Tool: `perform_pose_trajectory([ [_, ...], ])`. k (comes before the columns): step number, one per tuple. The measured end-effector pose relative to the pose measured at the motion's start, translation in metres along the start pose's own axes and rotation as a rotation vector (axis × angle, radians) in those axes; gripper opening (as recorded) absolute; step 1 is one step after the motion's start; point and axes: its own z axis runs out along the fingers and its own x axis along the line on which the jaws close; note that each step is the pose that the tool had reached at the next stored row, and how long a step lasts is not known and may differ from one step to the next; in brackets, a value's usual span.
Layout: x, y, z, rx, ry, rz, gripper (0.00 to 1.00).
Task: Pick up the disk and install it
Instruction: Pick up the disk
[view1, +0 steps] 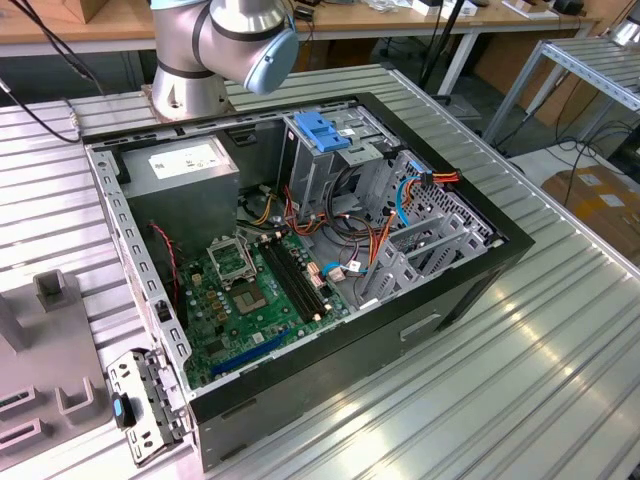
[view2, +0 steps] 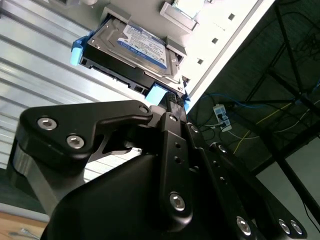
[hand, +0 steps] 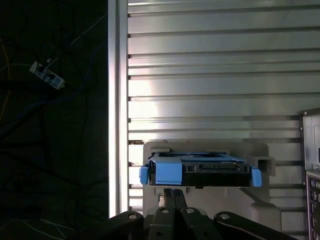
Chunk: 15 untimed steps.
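Right at the lens, the black metal gripper (view2: 175, 100) has its fingers (view2: 172, 130) set close together, tips above the disk (view2: 135, 50), a flat silver hard drive in a bright blue plastic carrier. They pinch nothing. The disk lies in a pale grey holder (hand: 200, 148) on the ribbed aluminium table (hand: 200, 75). I judge it stiff, fairly heavy and shock-sensitive, its metal slick, so the plastic rail or tabs suit gripping. Its white-and-blue label (view2: 145, 45) carries print too small to read. Farther off, the open black computer case (view1: 470, 290) holds a grey power supply (view1: 180, 188) with an equally unreadable white sticker (view1: 185, 160).
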Motion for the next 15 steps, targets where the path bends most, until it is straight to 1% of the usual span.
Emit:
perform_pose_trajectory([
  [4, 0.0004, 0.0000, 0.0000, 0.0001, 0.0001, 0.000, 0.11],
  [6, 0.0004, 0.0000, 0.0000, 0.0004, 0.0004, -0.006, 0.11],
  [9, 0.0001, 0.0002, 0.0000, 0.0026, 0.0020, -0.048, 0.11],
  [12, -0.0011, 0.0003, 0.0007, 0.0054, 0.0038, -0.100, 0.11],
  [15, -0.0012, 0.0002, 0.0010, 0.0088, 0.0064, -0.161, 0.11],
])
